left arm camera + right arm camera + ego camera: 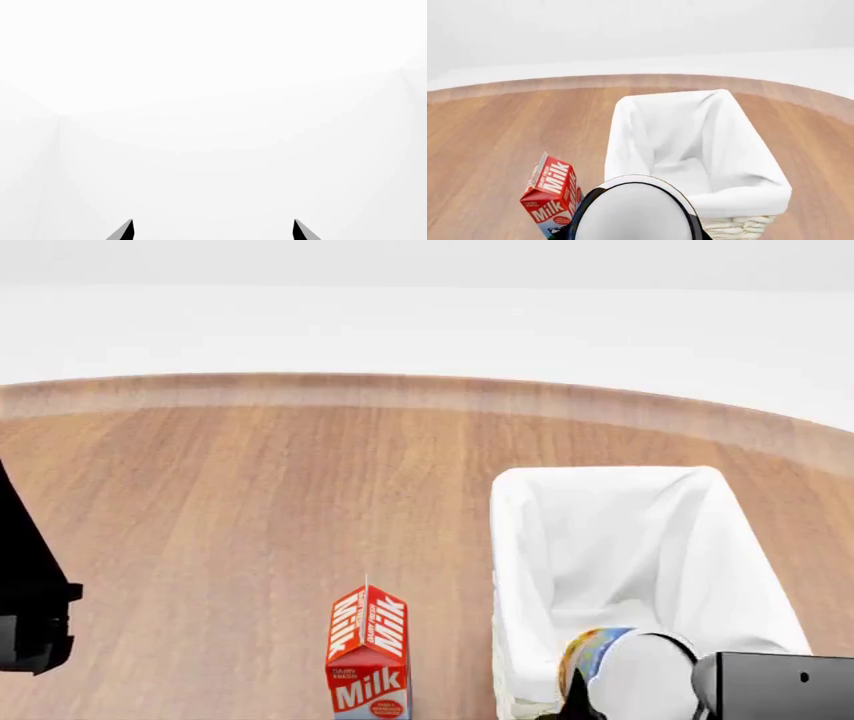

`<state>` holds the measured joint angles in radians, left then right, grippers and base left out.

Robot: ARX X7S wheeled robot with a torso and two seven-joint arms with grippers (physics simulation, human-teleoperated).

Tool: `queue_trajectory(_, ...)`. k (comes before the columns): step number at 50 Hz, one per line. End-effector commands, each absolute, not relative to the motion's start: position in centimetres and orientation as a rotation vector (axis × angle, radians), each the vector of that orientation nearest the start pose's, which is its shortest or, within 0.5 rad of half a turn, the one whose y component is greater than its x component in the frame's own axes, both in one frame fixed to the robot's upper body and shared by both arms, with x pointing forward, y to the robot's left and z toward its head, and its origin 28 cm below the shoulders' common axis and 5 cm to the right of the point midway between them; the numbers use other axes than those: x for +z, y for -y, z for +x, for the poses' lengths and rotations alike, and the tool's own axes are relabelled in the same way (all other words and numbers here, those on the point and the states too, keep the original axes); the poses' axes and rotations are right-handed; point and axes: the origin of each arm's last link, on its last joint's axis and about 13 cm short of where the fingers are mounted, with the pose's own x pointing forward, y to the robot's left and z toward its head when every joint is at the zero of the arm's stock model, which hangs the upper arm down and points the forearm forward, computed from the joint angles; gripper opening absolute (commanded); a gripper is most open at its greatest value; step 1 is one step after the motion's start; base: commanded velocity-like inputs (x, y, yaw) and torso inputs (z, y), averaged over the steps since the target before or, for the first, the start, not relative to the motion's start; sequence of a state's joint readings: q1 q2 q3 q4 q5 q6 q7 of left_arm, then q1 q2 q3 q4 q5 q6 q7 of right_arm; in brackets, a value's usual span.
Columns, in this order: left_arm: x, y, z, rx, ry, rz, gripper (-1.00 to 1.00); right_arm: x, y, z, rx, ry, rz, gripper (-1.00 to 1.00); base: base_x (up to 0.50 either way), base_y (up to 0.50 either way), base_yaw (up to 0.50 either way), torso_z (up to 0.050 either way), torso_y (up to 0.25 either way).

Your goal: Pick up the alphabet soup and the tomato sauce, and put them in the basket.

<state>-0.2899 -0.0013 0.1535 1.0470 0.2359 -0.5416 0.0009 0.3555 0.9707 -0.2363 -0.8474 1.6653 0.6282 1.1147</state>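
**Soup can held above the near end of the basket**

While my right end effector (587, 705) pinches the alphabet soup (627, 670), the can hangs over the near end of the basket (527, 540), its silver-white top turned toward the head camera and a strip of the blue and yellow-orange label showing along its left side. In the right wrist view the can (634, 212) fills the lower middle of the picture, a pale disc ringed in black, with the basket's white liner (740, 190) opening out just beyond it. I cannot tell from these pictures whether the can touches the liner or hangs clear of it.

The basket sits on the right half of the wooden surface (240, 500). A red milk carton (368, 655) stands upright near the basket's left wall, apart from it.

My left end effector (213, 231) looks out on plain white; its two dark fingertips (127, 231) stand spread wide with nothing between them. In the head view only a dark part of the left arm (30, 610) shows at the left edge, well away from carton and basket.

I do not see the tomato sauce in any view.
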Motion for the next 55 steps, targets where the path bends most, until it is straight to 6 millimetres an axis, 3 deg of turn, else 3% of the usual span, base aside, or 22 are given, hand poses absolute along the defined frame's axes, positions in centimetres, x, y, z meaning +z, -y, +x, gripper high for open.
queue_trajectory(1, 22.8, -19.4, 17.4, 0.039, 0.801, 0.125, 1.00, 22.6, 13.0, 16.9, 0.034, -0.202, 0.053, -1.00, 0.00, 0.00, 0.00, 0.000, 0.000)
queue_trajectory(4, 22.8, -19.4, 17.4, 0.037, 0.798, 0.125, 1.00, 22.2, 12.9, 17.6, 0.029, -0.172, 0.034, -1.00, 0.00, 0.00, 0.00, 0.000, 0.000)
queue_trajectory(6, 22.8, -19.4, 17.4, 0.038, 0.799, 0.125, 1.00, 23.4, 12.8, 17.9, 0.033, -0.168, 0.031, -1.00, 0.00, 0.00, 0.00, 0.000, 0.000)
queue_trajectory(22, 22.9, -19.4, 17.5, 0.034, 0.802, 0.130, 1.00, 24.8, 12.9, 20.9, 0.022, -0.122, 0.045, -1.00, 0.00, 0.00, 0.00, 0.000, 0.001)
queue_trajectory(55, 22.5, -19.5, 17.3, 0.034, 0.790, 0.120, 1.00, 22.4, 12.9, 30.5, -0.034, -0.153, 0.076, -1.00, 0.00, 0.00, 0.00, 0.000, 0.001)
